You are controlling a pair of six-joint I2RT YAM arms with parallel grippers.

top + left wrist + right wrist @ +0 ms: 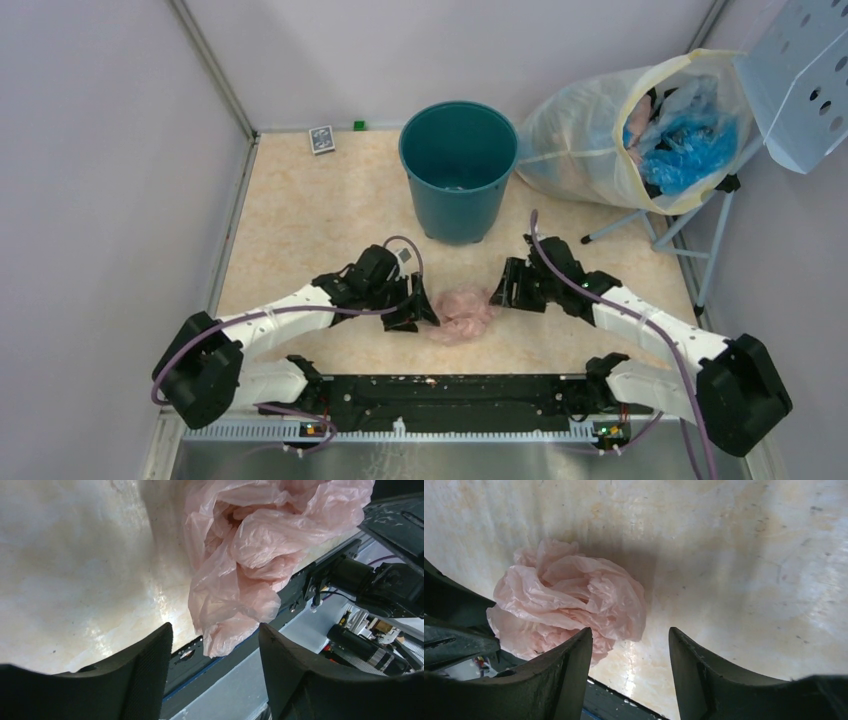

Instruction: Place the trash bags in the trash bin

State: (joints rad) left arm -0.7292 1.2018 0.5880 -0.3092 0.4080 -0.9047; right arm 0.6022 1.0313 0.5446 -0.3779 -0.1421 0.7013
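The pale pink trash bag [461, 313] lies crumpled on the table near its front edge, between my two grippers. It also shows in the left wrist view [250, 555] and in the right wrist view [569, 605]. My left gripper [418, 313] is open just left of the bag, apart from it. My right gripper [503, 290] is open just right of the bag, holding nothing. The dark teal trash bin [459, 170] stands upright at the back middle of the table, and no bag shows inside it.
A large clear sack with a pale yellow rim [640, 135] holds bright blue bags at the back right, on a stand beside a pale blue perforated panel [800, 80]. A small card [321, 139] and a green block [359, 126] lie at the back wall.
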